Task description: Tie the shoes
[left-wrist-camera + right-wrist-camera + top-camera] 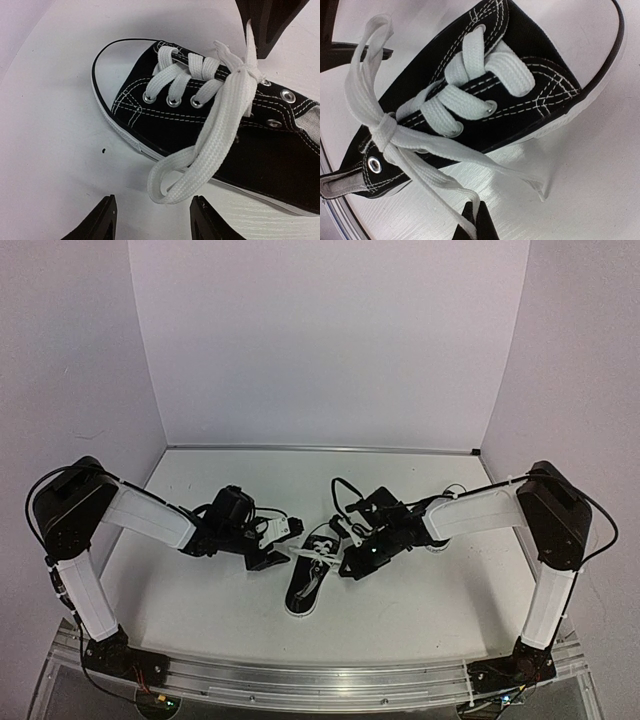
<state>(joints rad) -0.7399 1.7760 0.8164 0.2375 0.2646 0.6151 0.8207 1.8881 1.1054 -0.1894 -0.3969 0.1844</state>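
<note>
Forming the bow on the shoe, the right tool grips a lace; the left tool, apart, should next pinch the loop.

The sneaker is black canvas with white contrast stitching, a white toe cap edged by a thin black line, and a white sole. Its flat laces are white with a fine woven pattern, the eyelets silver. The surface is white with faint wood grain. The left gripper and right gripper are black
</note>
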